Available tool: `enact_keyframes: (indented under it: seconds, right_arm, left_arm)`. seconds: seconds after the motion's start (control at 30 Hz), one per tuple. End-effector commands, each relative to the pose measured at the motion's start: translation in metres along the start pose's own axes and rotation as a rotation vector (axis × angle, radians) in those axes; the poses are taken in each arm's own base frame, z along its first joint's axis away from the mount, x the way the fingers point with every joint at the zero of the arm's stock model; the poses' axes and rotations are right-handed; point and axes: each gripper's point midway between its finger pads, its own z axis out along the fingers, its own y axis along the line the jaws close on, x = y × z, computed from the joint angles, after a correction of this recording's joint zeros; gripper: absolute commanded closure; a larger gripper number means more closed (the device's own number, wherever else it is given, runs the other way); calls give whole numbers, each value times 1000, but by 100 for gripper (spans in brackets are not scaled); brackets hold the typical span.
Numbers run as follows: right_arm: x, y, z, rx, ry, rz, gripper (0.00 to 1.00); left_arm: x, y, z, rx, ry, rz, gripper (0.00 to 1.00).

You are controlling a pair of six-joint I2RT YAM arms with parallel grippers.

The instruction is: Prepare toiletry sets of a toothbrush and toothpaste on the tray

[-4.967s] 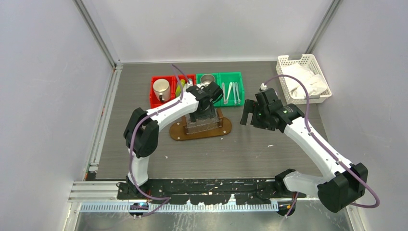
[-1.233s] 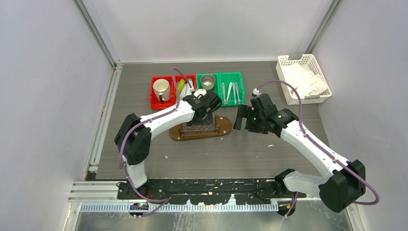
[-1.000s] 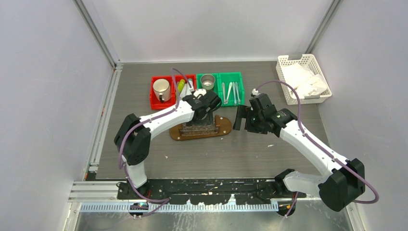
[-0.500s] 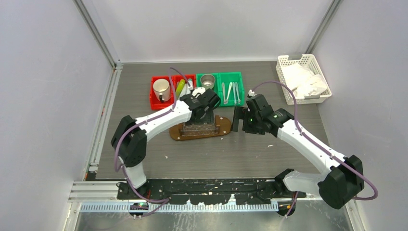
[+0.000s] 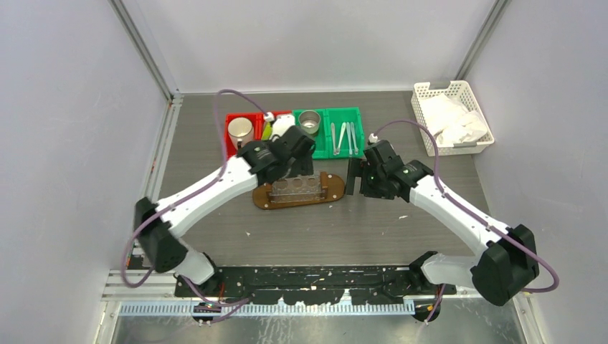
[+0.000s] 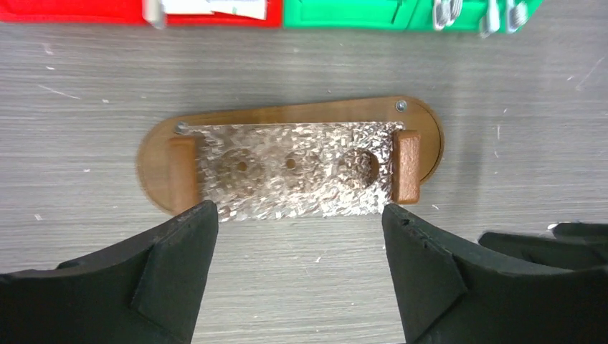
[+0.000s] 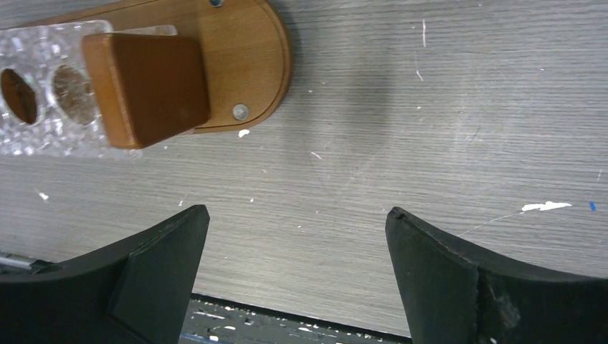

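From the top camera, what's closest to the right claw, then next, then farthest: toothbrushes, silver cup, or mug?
From the right claw:
1. toothbrushes, in the green bin, just beyond it.
2. silver cup, green bin's left end.
3. mug, in the red bin, far left.

Grey table (image 5: 323, 229): oval wooden tray (image 5: 335, 188) at centre; red bin (image 5: 244, 115), green bin (image 5: 323, 143) side by side behind; white basket (image 5: 423, 115) far right.

A white plastic lattice basket (image 5: 441, 86) of crumpled white cloths (image 5: 455, 118) sits far right; a white mug (image 5: 239, 130) stands in a red plastic bin (image 5: 229, 147)
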Motion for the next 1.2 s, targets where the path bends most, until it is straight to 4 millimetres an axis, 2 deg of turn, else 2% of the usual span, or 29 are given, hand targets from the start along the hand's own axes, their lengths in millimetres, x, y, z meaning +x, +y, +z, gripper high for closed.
enact_keyframes:
  seconds: [0.0, 0.07, 0.1, 0.17, 0.2, 0.3, 0.37, 0.5, 0.6, 0.67, 0.87, 1.0, 1.17]
  right_arm:
    - [-24, 2, 5, 39, -64, -2, 0]
    - [-34, 3, 8, 46, -69, 1, 0]
    - [-40, 3, 10, 54, -70, 6, 1]
    - [-57, 7, 10, 50, -81, 13, 5]
    - [-62, 6, 13, 58, -74, 19, 11]
    - [-90, 17, 10, 47, -94, 13, 38]
    - [-98, 23, 13, 42, -91, -1, 46]
    - [-123, 36, 15, 41, -101, -41, 46]
    - [-151, 50, 11, 29, -132, -67, 36]
    - [-167, 58, 12, 29, -150, -78, 38]
    - [-196, 73, 33, 42, -142, -96, 48]
    - [-212, 78, 53, 41, -147, -75, 44]
    - [-224, 89, 91, 14, -104, -35, 44]
  left_arm:
    - [-26, 44, -33, -17, -201, -22, 12]
    - [-28, 62, -33, 1, -246, -59, 10]
    - [-34, 78, -33, 1, -261, -108, 7]
    - [-35, 99, -24, 18, -227, -172, 1]
    - [-39, 111, -21, 6, -226, -196, 0]
    - [-42, 131, -11, -7, -201, -219, 0]
    - [-43, 137, -6, -24, -195, -216, 0]
    - [-51, 143, 13, -21, -178, -232, 0]
    - [-63, 144, 26, -13, -168, -245, 0]
    - [-71, 146, 36, -24, -152, -240, 0]
    - [-95, 160, 55, -79, -148, -207, 1]
    - [-108, 176, 59, -148, -180, -196, 4]
    - [-126, 188, 73, -209, -216, -201, 14]
